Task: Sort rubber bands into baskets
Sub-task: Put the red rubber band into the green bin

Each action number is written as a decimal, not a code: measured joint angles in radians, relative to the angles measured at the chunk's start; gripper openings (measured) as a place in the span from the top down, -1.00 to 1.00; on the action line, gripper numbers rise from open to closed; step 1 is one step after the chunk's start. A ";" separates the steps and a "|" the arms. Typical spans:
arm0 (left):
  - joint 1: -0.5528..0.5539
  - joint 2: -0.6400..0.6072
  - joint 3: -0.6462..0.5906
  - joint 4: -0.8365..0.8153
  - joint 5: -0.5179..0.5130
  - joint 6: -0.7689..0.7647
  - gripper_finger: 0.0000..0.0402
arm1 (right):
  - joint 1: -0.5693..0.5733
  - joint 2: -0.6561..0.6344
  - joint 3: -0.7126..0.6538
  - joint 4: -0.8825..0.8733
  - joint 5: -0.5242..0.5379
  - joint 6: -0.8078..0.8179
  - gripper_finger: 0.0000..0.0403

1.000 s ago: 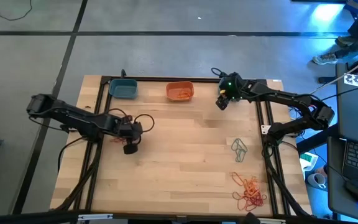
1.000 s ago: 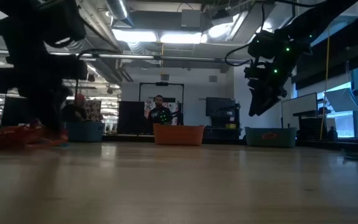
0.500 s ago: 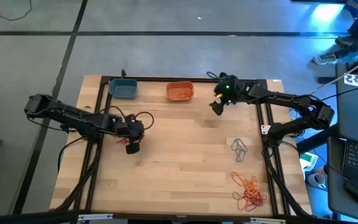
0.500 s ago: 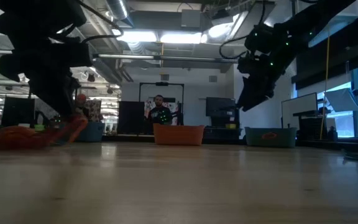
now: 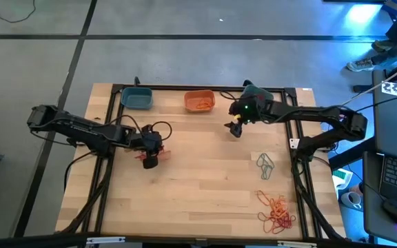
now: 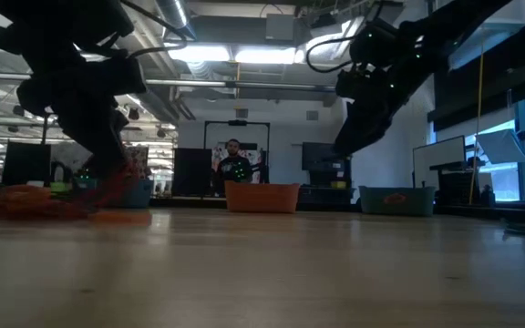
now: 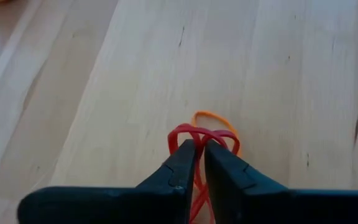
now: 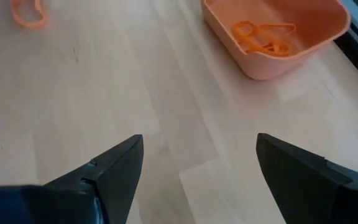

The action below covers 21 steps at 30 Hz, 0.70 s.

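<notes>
The table (image 5: 205, 172) is pale wood in narrow glued strips, smooth, with a black metal frame along its edges. The left gripper (image 7: 199, 163) hangs low over the left middle of it, its two dark, matte, wedge-shaped fingers (image 7: 179, 171) nearly together and pinching a thin red rubber band (image 7: 201, 135) whose loops fan out past the tips; an orange band (image 7: 219, 119) lies on the wood just behind it. The right gripper (image 8: 197, 168) hovers above the far middle of the table with its fingers spread wide and nothing between them, near the orange basket (image 8: 275, 34), a smooth, rounded plastic tub with a few orange loops (image 8: 263, 34) lying in its bottom. A teal-blue basket (image 5: 137, 98) of the same shape stands to that tub's left along the far edge. On the right side lies a small grey-teal tangle (image 5: 265, 165), and nearer the front corner a bigger heap of red and orange bands (image 5: 276, 213). Black cables (image 5: 158, 131) curl around the left wrist. In the room beyond, a person (image 6: 234, 164) stands under strip lights. I can read no writing anywhere.
</notes>
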 joint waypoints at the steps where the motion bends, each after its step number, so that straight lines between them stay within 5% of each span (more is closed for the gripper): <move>1: 0.000 0.005 0.000 0.007 0.000 0.000 0.77 | 0.005 0.008 0.000 0.002 0.000 0.001 -0.55; 10: 0.001 0.035 -0.001 0.097 0.001 0.019 0.25 | 0.025 0.069 0.000 0.049 0.000 0.000 -0.55; 21: -0.003 0.033 -0.001 0.337 0.001 0.193 0.22 | 0.097 0.085 0.000 0.060 0.002 0.001 -0.55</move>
